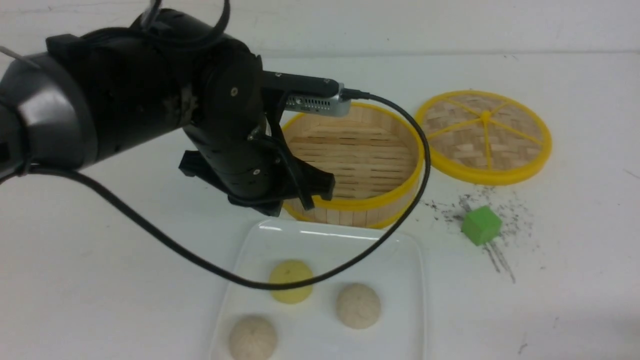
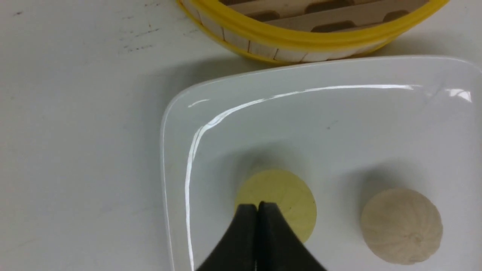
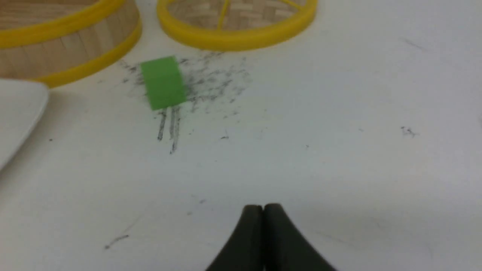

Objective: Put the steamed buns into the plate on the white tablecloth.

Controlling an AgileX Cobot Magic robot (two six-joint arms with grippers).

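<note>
Three steamed buns lie on the white plate (image 1: 280, 240) on the white tablecloth (image 1: 100, 280): a pale yellow one (image 1: 290, 272) and two beige ones (image 1: 358, 305) (image 1: 253, 338). My left gripper (image 2: 257, 206) is shut and empty, hanging above the yellow bun (image 2: 280, 192) and clear of it; a beige bun (image 2: 401, 225) lies beside it on the plate (image 2: 301, 113). My left arm (image 1: 150, 100) reaches over the plate's far edge. My right gripper (image 3: 263, 207) is shut and empty over bare tablecloth (image 3: 339, 150); it is out of the front view.
An empty bamboo steamer basket (image 1: 360, 150) stands just behind the plate, with its lid (image 1: 484, 135) lying to the right. A green cube (image 1: 481, 225) sits on dark speckles right of the plate. The left arm's cable (image 1: 200, 260) hangs in the air between the front camera and the plate.
</note>
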